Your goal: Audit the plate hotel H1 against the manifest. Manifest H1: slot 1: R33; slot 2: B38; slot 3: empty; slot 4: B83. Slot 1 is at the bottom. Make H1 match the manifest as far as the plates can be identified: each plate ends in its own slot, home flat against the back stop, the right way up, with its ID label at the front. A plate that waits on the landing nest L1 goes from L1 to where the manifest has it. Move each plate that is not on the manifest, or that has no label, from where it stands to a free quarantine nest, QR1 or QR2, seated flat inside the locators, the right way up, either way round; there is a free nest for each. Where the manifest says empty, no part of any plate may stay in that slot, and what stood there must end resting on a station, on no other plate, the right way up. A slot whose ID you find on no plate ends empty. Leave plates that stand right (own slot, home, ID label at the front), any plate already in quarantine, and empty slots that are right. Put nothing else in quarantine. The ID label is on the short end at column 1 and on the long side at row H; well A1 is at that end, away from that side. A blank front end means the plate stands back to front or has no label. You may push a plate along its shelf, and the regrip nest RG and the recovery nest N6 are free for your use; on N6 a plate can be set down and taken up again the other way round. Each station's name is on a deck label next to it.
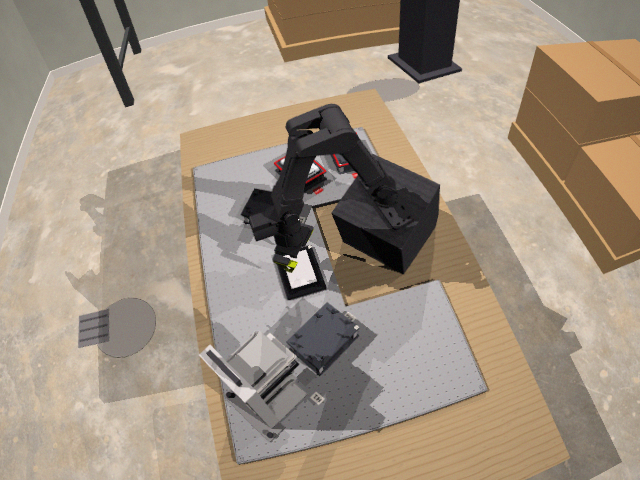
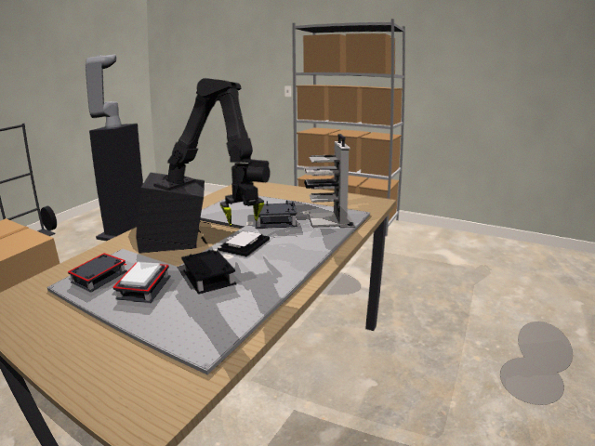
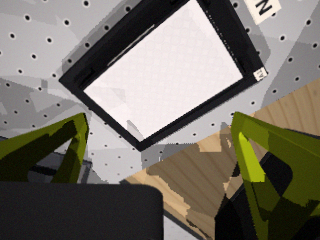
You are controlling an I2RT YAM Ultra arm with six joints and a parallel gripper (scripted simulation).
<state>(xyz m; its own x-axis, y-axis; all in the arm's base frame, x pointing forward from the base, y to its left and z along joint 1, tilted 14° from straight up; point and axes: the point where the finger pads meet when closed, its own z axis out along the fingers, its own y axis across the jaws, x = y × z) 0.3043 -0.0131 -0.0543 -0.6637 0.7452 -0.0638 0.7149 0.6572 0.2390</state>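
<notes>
My gripper (image 1: 285,262) (image 2: 243,216) (image 3: 159,120) is open and empty, with its yellow-green fingers spread wide. It hangs a little above the deck at the near end of a white plate (image 1: 301,273) (image 2: 244,239) (image 3: 165,70), which lies flat in a black nest. The fingers stand clear of the plate. A small tag shows at one corner of that nest in the wrist view. The plate hotel H1 (image 1: 258,372) (image 2: 331,184) stands at the far end of the deck with plates on several shelves; one looks dark. I cannot read their labels.
Two red-rimmed quarantine nests stand at the other end: one dark on top (image 2: 96,268), one holding a white plate (image 2: 141,277). A black nest (image 2: 207,269) stands beside them. A dark station (image 1: 323,338) (image 2: 276,213) sits near the hotel. The arm's black base box (image 1: 387,222) is close by.
</notes>
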